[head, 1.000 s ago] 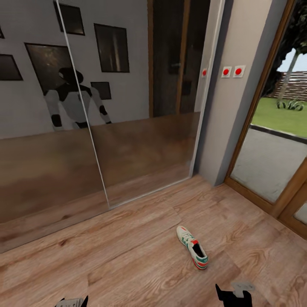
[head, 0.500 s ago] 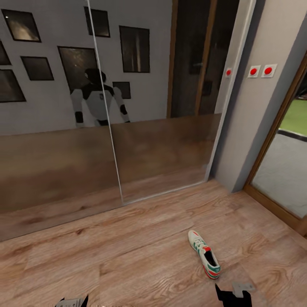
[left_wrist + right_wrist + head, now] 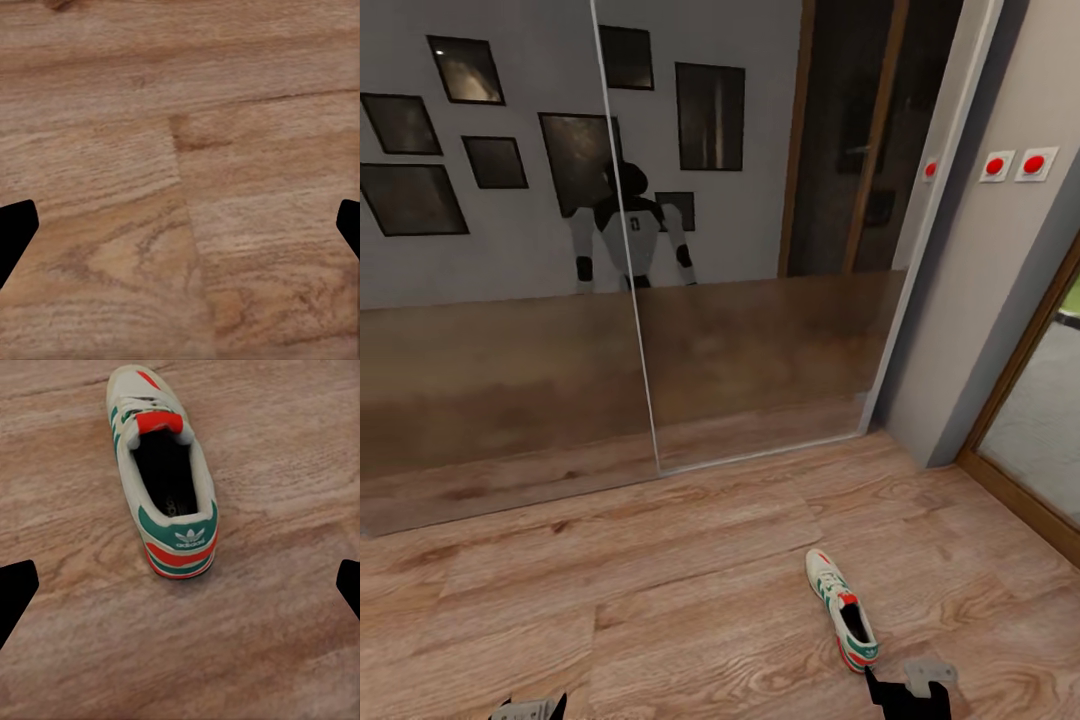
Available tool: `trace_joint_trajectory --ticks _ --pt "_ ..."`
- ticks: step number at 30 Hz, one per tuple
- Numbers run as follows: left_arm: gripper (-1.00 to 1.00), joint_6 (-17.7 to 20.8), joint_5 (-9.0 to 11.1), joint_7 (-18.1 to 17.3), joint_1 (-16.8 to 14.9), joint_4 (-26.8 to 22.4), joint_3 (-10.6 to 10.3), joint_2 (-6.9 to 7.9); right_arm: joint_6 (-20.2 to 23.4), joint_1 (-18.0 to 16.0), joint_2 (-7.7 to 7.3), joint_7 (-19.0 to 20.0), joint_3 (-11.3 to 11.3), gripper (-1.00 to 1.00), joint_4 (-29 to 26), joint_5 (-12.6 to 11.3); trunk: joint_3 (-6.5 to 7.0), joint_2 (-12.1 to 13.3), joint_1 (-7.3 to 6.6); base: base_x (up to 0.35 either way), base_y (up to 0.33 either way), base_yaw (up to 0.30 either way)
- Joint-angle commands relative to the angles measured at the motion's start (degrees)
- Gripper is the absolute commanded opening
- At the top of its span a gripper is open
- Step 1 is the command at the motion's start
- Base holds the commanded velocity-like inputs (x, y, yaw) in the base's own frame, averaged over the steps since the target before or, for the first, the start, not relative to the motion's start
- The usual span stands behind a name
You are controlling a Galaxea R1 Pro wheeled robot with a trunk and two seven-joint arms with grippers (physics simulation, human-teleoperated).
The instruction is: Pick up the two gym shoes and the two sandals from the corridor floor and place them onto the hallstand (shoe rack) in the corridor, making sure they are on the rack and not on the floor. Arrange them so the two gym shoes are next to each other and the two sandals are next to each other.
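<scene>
Flooring of light brown wood-grain planks, the corridor floor (image 3: 660,600), runs across the lower half of the head view. One gym shoe (image 3: 841,609) lies on it, upright on its sole, toe pointing away from the robot and heel toward it, white with green side stripes and red-orange accents. In the right wrist view the same shoe (image 3: 162,472) sits ahead of the fingers, its dark opening and the heel end facing the camera.

Right gripper (image 3: 908,690) shows at the bottom edge of the head view, just beside the shoe's heel and apart from it. Its fingers (image 3: 16,589) appear as dark tips at both sides of the wrist view, spread wide, holding nothing. Left gripper (image 3: 528,708) sits at the bottom edge further left, well apart from the shoe. Its fingers (image 3: 15,232) are likewise spread wide over bare planks, with nothing between them.

Mirrored sliding panels (image 3: 510,250) stand beyond the floor, reflecting the robot and dark picture frames. Two red wall buttons (image 3: 1015,164) sit on the grey wall at right.
</scene>
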Motion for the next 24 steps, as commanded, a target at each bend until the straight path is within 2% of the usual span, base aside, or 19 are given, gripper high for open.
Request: trace_joint_trajectory --ticks 1,16,24 --pt "1.0 0.0 0.5 -0.6 0.0 0.1 0.2 0.01 -0.2 0.0 -0.02 0.5 0.0 1.0 0.1 -0.5 -0.05 0.0 -0.01 0.0 -0.027 0.024" --pt "1.0 0.0 0.5 -0.6 0.0 0.1 0.2 -0.01 -0.3 0.0 -0.43 0.6 0.0 1.0 0.1 -0.4 -0.05 0.0 -0.01 0.0 -0.002 0.001" --pt "1.0 0.0 0.5 -0.6 0.0 0.1 0.2 -0.12 -0.3 0.0 -0.47 0.4 0.0 1.0 0.1 -0.4 -0.05 0.0 -0.01 0.073 -0.152 0.0"
